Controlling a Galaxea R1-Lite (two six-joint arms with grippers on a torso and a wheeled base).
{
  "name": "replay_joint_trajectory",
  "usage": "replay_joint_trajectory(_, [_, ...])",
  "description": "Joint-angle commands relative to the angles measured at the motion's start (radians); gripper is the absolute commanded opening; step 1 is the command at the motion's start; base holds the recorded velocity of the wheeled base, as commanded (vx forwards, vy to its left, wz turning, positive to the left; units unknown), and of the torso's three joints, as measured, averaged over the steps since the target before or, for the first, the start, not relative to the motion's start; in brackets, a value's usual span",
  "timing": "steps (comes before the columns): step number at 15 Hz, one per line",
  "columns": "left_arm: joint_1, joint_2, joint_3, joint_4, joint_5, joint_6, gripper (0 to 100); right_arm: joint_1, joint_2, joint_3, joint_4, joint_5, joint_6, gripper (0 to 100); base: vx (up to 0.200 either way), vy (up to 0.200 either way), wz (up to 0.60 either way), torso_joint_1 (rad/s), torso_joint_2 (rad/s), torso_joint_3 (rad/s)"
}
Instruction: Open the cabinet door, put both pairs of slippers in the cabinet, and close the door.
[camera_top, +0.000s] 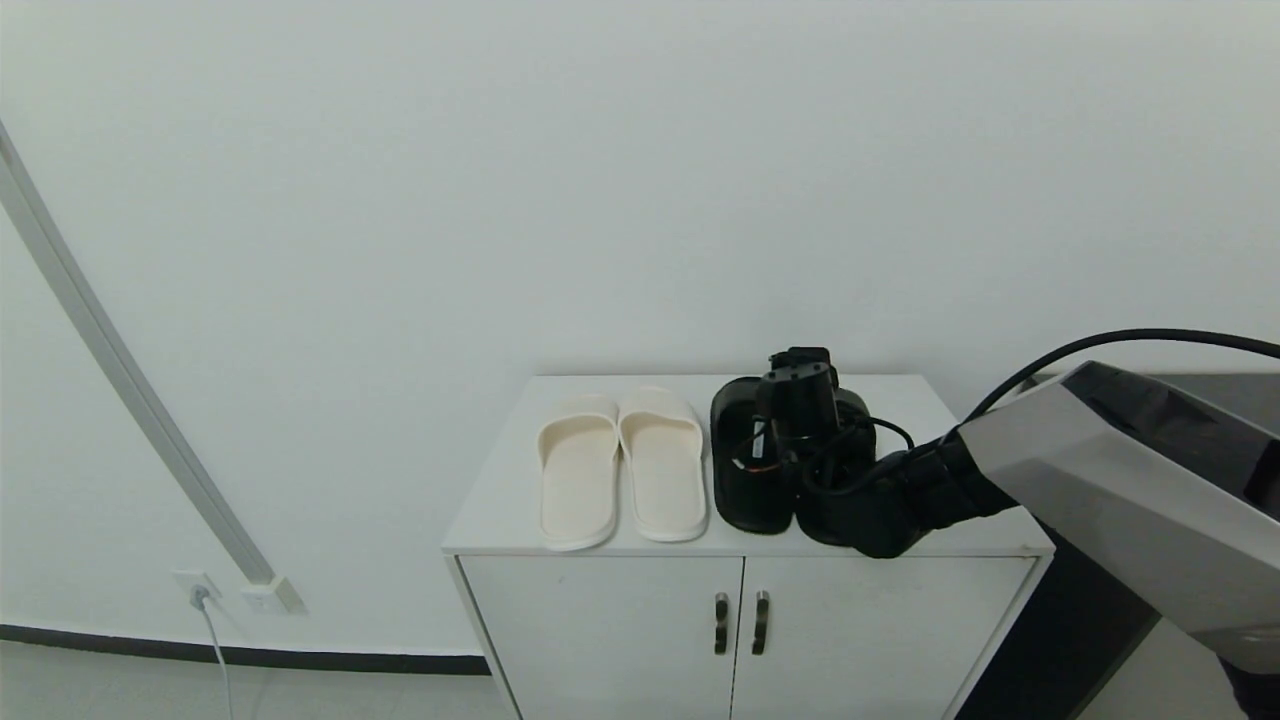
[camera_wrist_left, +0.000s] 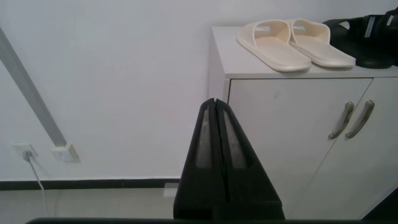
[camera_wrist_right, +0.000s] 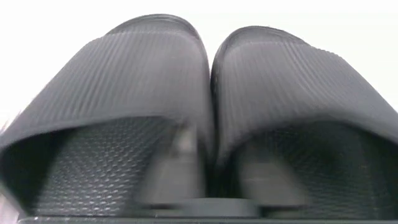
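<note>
Left gripper (camera_wrist_left: 214, 104): jaws pressed together, holding nothing, set slightly higher than the cabinet (camera_top: 495, 515) top and off its left side. Right gripper (camera_top: 800, 400): over the black slippers (camera_top: 745, 480) on the right half of the cabinet top; whether it clamps them cannot be told. Cream slippers (camera_top: 620, 465): side by side, left of centre, heels at the front edge, just beside the black pair. Both doors (camera_top: 600, 630) are shut.

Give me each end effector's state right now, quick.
Left end effector: closed, holding nothing.
Right end effector: at the black slippers; open or gripping cannot be told.
</note>
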Motion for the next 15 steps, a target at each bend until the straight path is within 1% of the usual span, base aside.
replay_joint_trajectory(1, [0.0,0.0,0.0,0.0,0.001,0.0,0,0.001,-0.031,0.002,0.0,0.001,-0.001,0,0.0,0.0,0.0,0.0,0.0,0.0])
replay_joint_trajectory(3, [0.0,0.0,0.0,0.0,0.001,0.0,0,0.002,-0.066,0.03,0.002,0.003,-0.001,0,0.0,0.0,0.0,0.0,0.0,0.0])
replay_joint_trajectory(6, [0.0,0.0,0.0,0.0,0.001,0.0,0,0.012,-0.153,0.105,0.002,0.01,-0.003,0,0.0,0.0,0.0,0.0,0.0,0.0])
replay_joint_trajectory(9, [0.0,0.001,0.0,0.0,0.001,0.0,0,0.039,-0.311,0.264,0.0,0.113,-0.003,0,0.0,0.0,0.0,0.0,0.0,0.0])
replay_joint_trajectory(12, [0.0,0.0,0.0,-0.002,0.001,0.0,0,0.073,-0.419,0.386,-0.001,0.17,-0.015,0,0.0,0.0,0.0,0.0,0.0,0.0])
replay_joint_trajectory(14, [0.0,0.0,0.0,0.0,0.001,0.002,0,0.111,-0.517,0.491,-0.001,0.243,-0.017,0,0.0,0.0,0.0,0.0,0.0,0.0])
replay_joint_trajectory(15, [0.0,0.0,0.0,0.0,0.001,0.0,0,0.136,-0.585,0.574,-0.015,0.303,-0.04,0,0.0,0.0,0.0,0.0,0.0,0.0])
